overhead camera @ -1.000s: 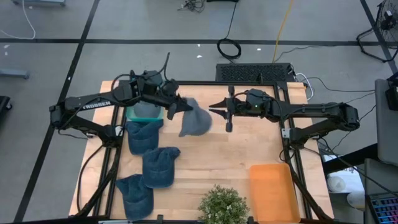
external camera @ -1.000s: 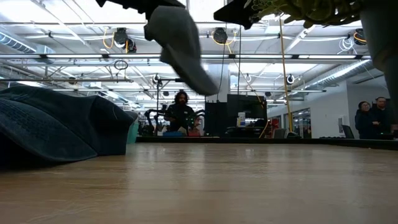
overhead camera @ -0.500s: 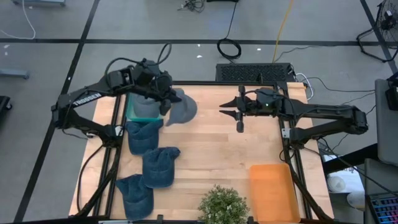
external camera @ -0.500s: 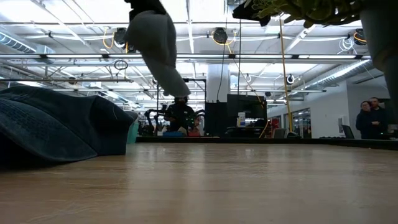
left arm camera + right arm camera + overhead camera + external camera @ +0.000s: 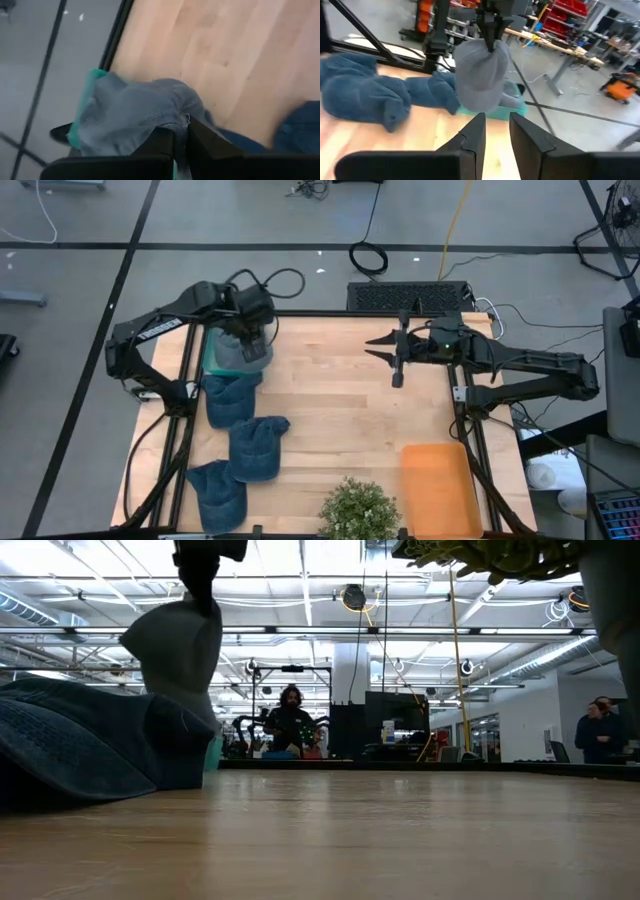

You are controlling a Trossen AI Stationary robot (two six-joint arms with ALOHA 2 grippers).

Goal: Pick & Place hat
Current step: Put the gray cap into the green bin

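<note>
A grey hat (image 5: 240, 352) hangs from my left gripper (image 5: 256, 328) over a teal bin (image 5: 208, 362) at the table's far left. The same hat appears in the low view (image 5: 175, 645), the left wrist view (image 5: 135, 107) and the right wrist view (image 5: 480, 75). My left gripper (image 5: 180, 137) is shut on it. My right gripper (image 5: 384, 351) waits open above the far right part of the table, well away from the hat. Three blue hats (image 5: 232, 395) (image 5: 257, 446) (image 5: 218, 492) lie in a row along the left side. My left gripper pinches a bunched fold of the grey hat (image 5: 491, 47) between its two fingers (image 5: 167, 137), coming from above and pointing down. The hat hangs slack below the fingers, over the teal bin (image 5: 512, 107). Whether its lower end (image 5: 190, 705) touches the bin I cannot tell.
An orange tray (image 5: 440, 488) lies at the near right corner and a potted plant (image 5: 358, 512) stands at the near edge. The middle of the wooden table (image 5: 340, 405) is bare. People stand in the room beyond the table (image 5: 290, 720).
My left gripper has carried the grey hat from above the table's middle toward the far left, over the teal bin, and lower. The hat swung and now hangs straight down. My right gripper has drawn back a little toward the table's right edge, still open.
</note>
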